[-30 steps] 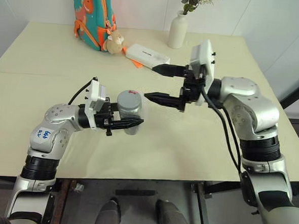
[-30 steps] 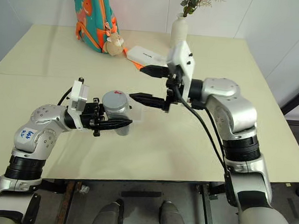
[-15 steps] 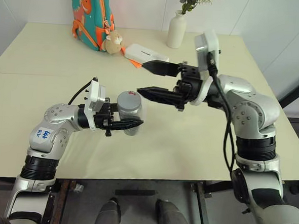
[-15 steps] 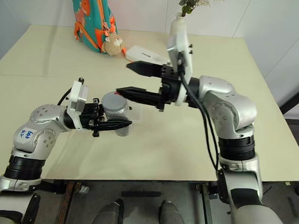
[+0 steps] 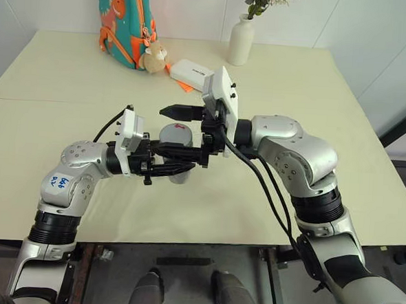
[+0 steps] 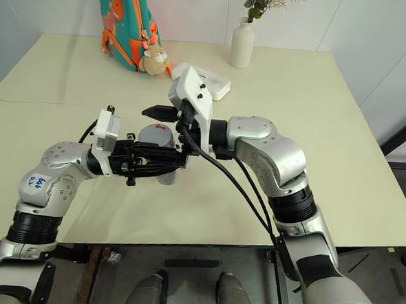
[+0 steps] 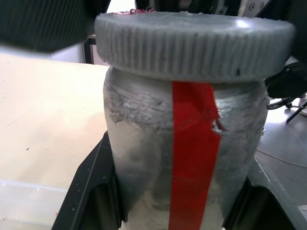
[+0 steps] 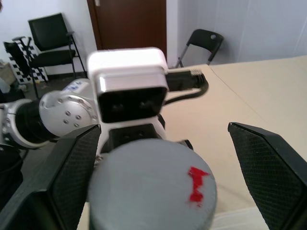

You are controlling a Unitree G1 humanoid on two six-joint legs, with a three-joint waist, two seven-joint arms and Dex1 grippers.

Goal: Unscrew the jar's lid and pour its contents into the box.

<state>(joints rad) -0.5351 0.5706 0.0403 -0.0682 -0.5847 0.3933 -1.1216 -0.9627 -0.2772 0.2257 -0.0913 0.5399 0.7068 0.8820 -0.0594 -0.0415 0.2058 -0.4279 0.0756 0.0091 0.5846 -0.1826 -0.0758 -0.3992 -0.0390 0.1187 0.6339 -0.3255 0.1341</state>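
Observation:
My left gripper is shut on the jar and holds it upright above the table. The jar is greyish, with a red tape strip down its side. A ribbed grey lid with a red mark sits on top. My right gripper reaches in level from the right and is open, one finger on each side of the lid, apart from it. A corner of the clear box lies on the table under the jar. The contents are hidden inside the jar.
At the table's far side stand a teal and orange backpack, a small plush toy, a white oblong case and a white vase with flowers. The table's front edge runs just below my arms.
My right gripper has swung left, from clear of the jar to straddling the lid, still open. The left gripper and the jar have stayed put.

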